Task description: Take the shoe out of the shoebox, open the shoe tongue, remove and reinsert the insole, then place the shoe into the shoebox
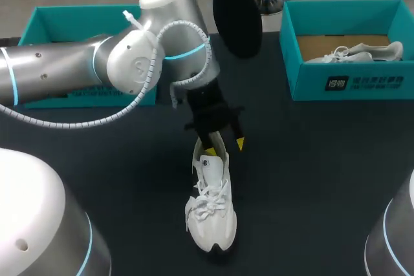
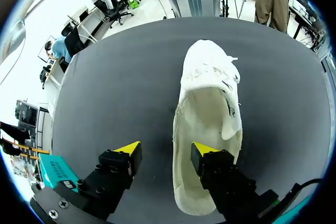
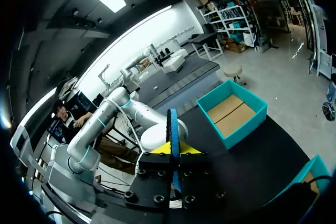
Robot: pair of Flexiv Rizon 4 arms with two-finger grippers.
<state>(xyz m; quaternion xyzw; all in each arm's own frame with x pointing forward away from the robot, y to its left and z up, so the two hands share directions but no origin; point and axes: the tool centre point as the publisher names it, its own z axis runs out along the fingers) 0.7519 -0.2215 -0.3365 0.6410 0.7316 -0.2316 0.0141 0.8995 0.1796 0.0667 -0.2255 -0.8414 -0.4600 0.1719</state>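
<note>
A white shoe lies on the dark table, toe toward the front edge, with its tongue pulled up and its inside bare. In the left wrist view the shoe stretches ahead of my left gripper, which is open at the heel. One yellow-tipped finger is over the shoe's opening, the other is outside over the table. The left gripper hangs over the heel. A dark insole is held high above the table's back. My right gripper is shut on the insole, seen edge-on.
A teal shoebox at the back right holds a second white shoe. Another teal box stands at the back left, behind my left arm. Bare dark table surrounds the shoe on both sides.
</note>
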